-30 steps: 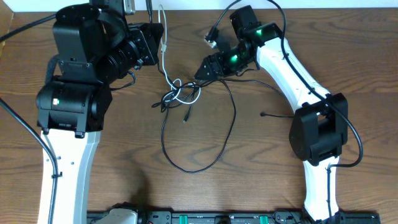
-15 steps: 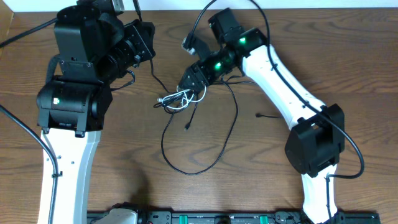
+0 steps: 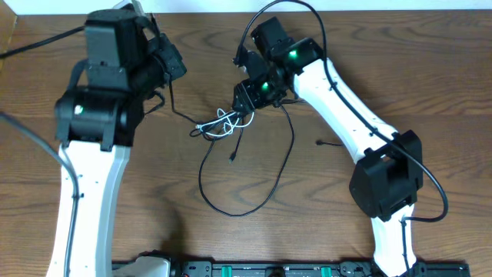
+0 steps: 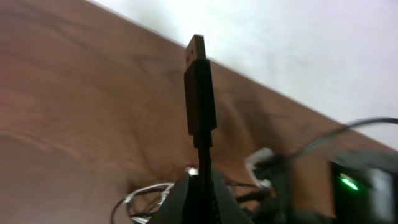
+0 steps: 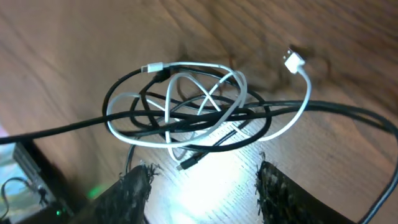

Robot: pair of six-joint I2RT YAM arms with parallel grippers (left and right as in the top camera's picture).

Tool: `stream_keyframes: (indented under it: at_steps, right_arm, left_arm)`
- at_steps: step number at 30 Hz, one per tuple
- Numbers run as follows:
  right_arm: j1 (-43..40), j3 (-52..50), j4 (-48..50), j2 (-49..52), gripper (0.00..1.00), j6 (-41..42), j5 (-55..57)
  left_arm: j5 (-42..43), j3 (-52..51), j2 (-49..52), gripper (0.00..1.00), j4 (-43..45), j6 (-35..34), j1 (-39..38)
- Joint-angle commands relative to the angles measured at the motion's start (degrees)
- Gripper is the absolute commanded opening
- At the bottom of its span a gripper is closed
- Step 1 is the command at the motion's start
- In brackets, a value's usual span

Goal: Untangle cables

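my left gripper (image 4: 200,182) is clamped on the black cable (image 4: 200,93) just under its plug, which sticks upright. my right gripper (image 5: 205,186) stands spread, nothing between its fingers (image 5: 134,186), just over the knot where the white cable (image 5: 307,93) loops through the black one, mid table (image 3: 138,200), a long black loop trailing toward the near edge.
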Motion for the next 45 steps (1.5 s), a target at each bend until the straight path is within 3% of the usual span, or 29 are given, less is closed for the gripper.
stream_keyframes:
  at_steps: [1, 4, 14, 29, 38, 45]
  right_arm:
    - [4.0, -0.1, -0.2, -0.5, 0.53, 5.8, 6.7]
    - [6.4, -0.2, -0.5, -0.3, 0.52, 8.2, 11.3]
    - [8.9, -0.3, -0.3, 1.2, 0.5, 9.2, 12.1]
    - [9.2, -0.4, 1.1, 6.8, 0.33, 9.0, 12.5]
    - [7.5, 0.7, 2.8, 5.8, 0.01, 8.5, 12.5]
    - [3.3, 1.3, 1.3, -4.6, 0.01, 6.6, 10.1]
  left_arm:
    - [-4.7, 0.3, 3.5, 0.08, -1.5, -0.3, 1.7]
    - [-5.1, 0.3, 7.2, 0.08, -3.1, -0.3, 4.2]
    - [-3.4, 0.3, 16.6, 0.08, -6.2, -0.3, 10.3]
    - [-3.2, 0.3, 18.5, 0.08, -7.2, -0.3, 10.4]
    - [-3.2, 0.3, 18.5, 0.08, -7.2, -0.3, 10.4]
    - [-3.2, 0.2, 18.5, 0.08, -7.3, -0.3, 10.4]
